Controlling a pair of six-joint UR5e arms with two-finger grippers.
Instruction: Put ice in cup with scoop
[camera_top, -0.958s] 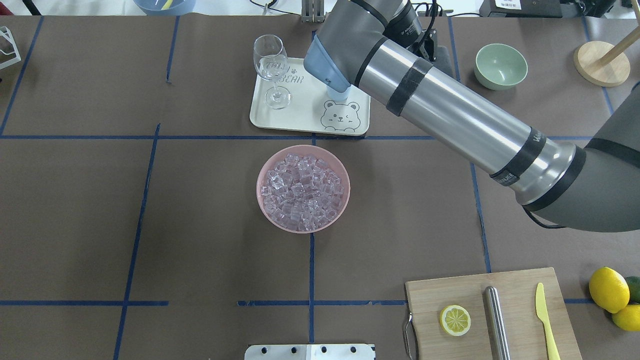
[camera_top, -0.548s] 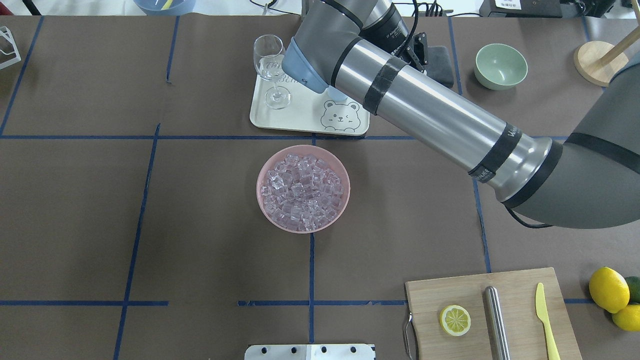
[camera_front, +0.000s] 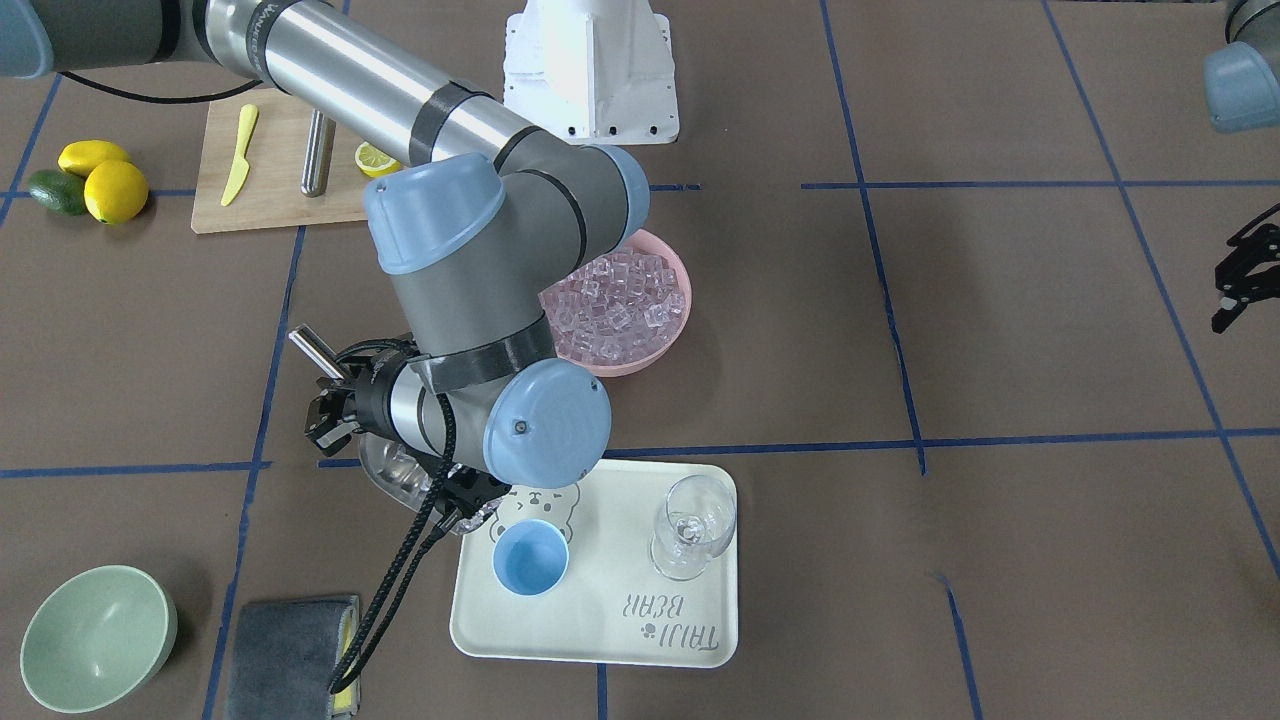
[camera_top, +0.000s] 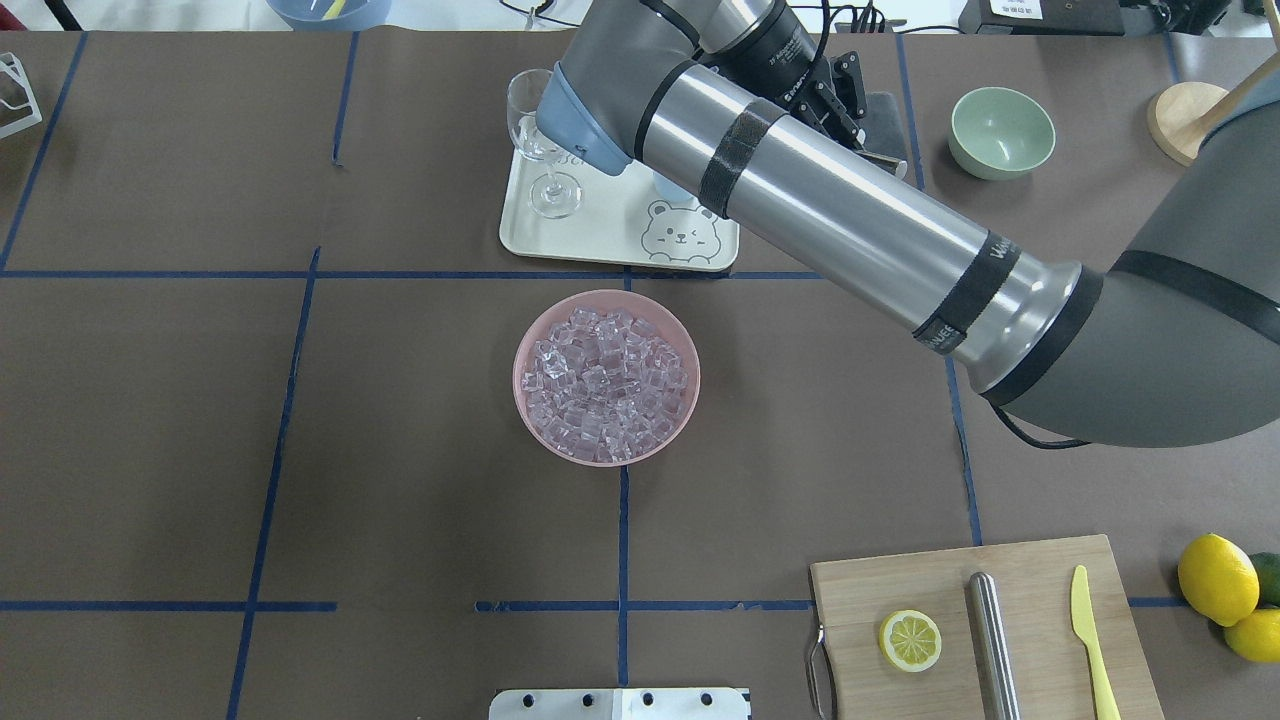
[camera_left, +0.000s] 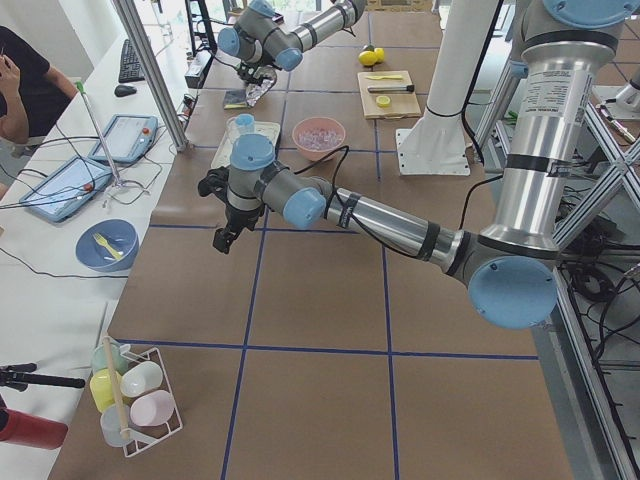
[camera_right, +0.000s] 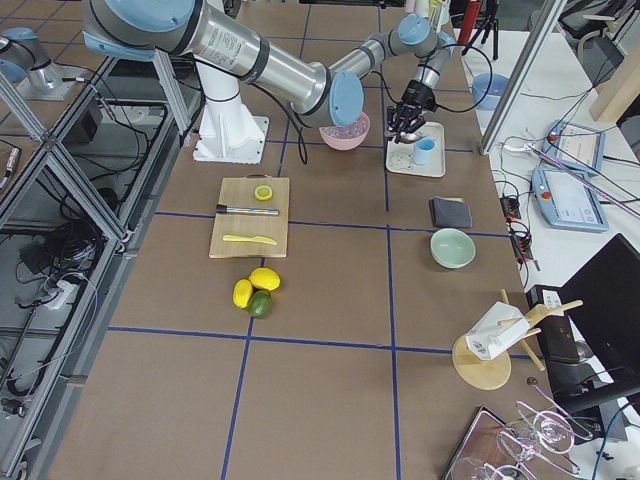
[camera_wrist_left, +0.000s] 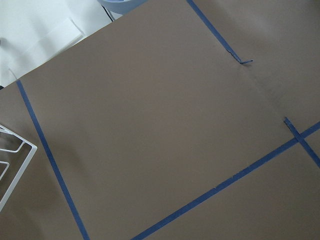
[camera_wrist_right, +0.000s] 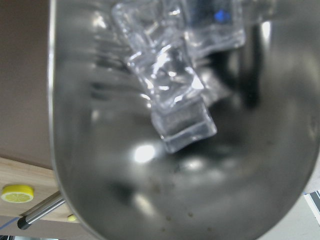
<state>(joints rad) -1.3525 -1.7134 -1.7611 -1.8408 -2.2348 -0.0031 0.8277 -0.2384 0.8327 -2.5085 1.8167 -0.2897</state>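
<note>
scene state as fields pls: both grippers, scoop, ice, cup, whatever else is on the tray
right gripper: shut on the scoop's handle
scoop: a few ice cubes in its trough; held near the tray corner, apparently short of the cup
cup: upright on the tray, looks empty
wine glass: upright on the tray, beside the cup
pink bowl: full of more ice cubes, mid-table
left gripper: looks open, holds nothing, far from the tray

Brightly, evenly lit from above with only soft, faint shadows on the table (camera_top: 150, 400), yet blurred and flecked with glare inside the scoop (camera_wrist_right: 100, 165)
</note>
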